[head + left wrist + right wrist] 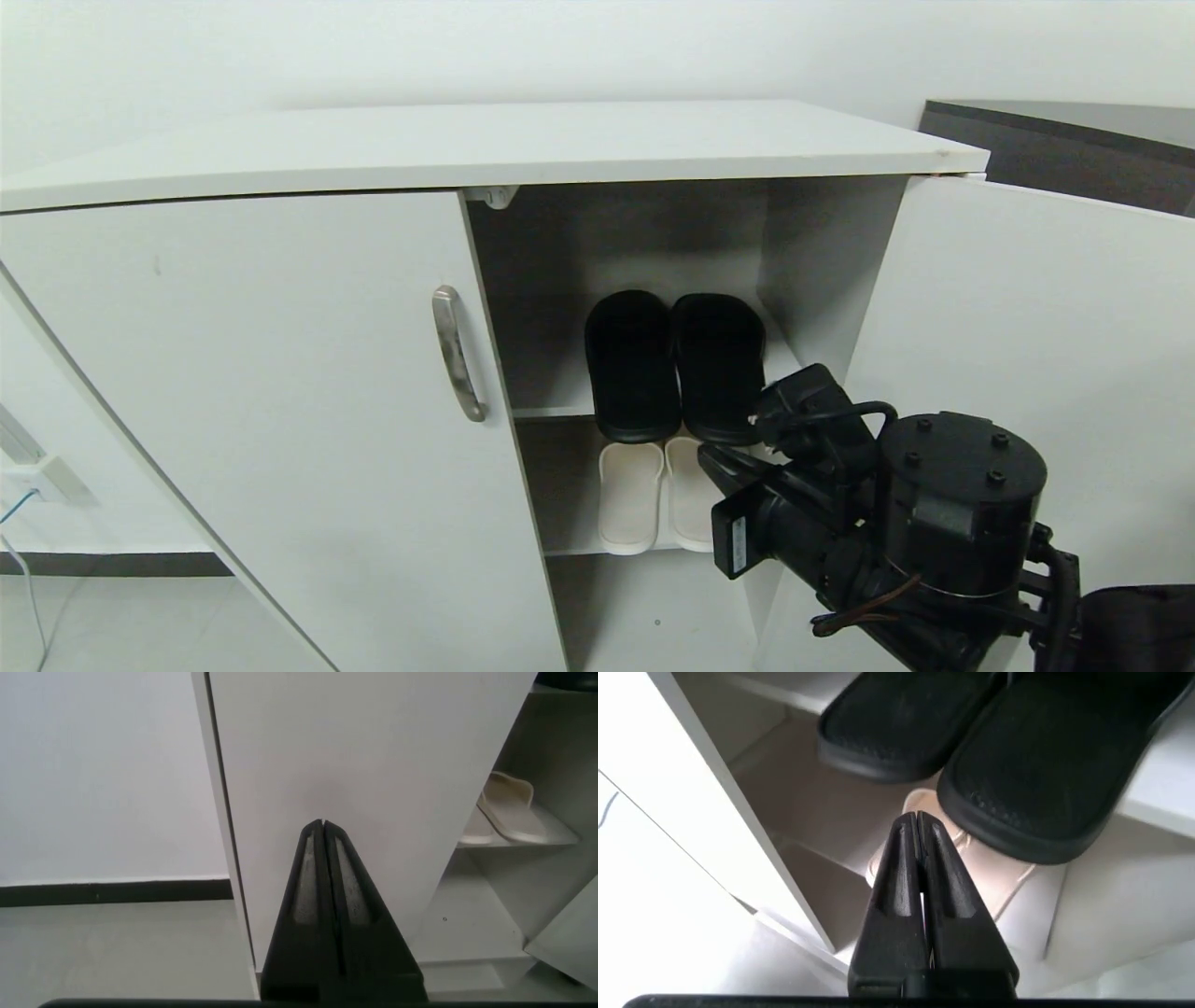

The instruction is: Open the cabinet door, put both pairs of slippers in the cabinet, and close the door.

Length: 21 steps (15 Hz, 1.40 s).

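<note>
- right hand (918,819) nearest, just before the open right half of the cabinet (485,140); its fingers are pressed together and hold nothing
- left hand (322,826) likewise pinched tight and empty, facing the closed left door (233,392), near its lower part
- open right door (1027,373) stands swung out toward the robot, long axis upright, hinged at the cabinet's right wall; it lies to the right of the right hand, so the right arm is judged the nearer one for pushing it closed
- white slippers (653,495) side by side on the lower shelf, toes inward
- black slippers (677,364) side by side on the shelf above, heels slightly over its front edge; both pairs are in, only the closing seems left
</note>
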### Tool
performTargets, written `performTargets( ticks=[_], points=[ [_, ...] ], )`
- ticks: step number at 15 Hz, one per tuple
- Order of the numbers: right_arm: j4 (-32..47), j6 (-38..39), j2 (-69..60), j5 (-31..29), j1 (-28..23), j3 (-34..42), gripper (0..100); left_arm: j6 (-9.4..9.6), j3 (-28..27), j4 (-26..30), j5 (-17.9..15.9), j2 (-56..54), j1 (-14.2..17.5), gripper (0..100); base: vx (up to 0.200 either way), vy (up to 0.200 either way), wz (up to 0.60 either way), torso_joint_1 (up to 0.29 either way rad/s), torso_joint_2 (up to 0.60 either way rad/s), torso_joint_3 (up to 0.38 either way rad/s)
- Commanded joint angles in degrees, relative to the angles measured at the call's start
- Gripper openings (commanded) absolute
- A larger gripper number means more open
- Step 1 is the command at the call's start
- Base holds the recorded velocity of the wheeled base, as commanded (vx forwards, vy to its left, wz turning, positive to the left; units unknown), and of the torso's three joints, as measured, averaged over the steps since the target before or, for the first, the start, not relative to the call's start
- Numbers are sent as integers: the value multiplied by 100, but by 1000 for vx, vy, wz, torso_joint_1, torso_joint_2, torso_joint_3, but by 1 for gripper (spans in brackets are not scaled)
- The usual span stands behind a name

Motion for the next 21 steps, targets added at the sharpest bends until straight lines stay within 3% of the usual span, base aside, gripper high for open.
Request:
performTargets(
  ticks=[1, 13, 21],
  points=[
    [-1, 4, 91, 1, 4, 0, 0, -2, 1, -1, 4, 9, 1, 0, -200, 0, 0, 2, 2, 2],
    [-141, 12, 187, 308, -260, 150, 0, -2, 1, -1, 4, 9, 1, 0, -200, 0, 0, 1, 2, 3],
    [-141, -5, 249, 308, -260, 158, 0, -2, 1, -1, 4, 9, 1, 0, 0, 0, 0, 0, 0, 0]
  ],
)
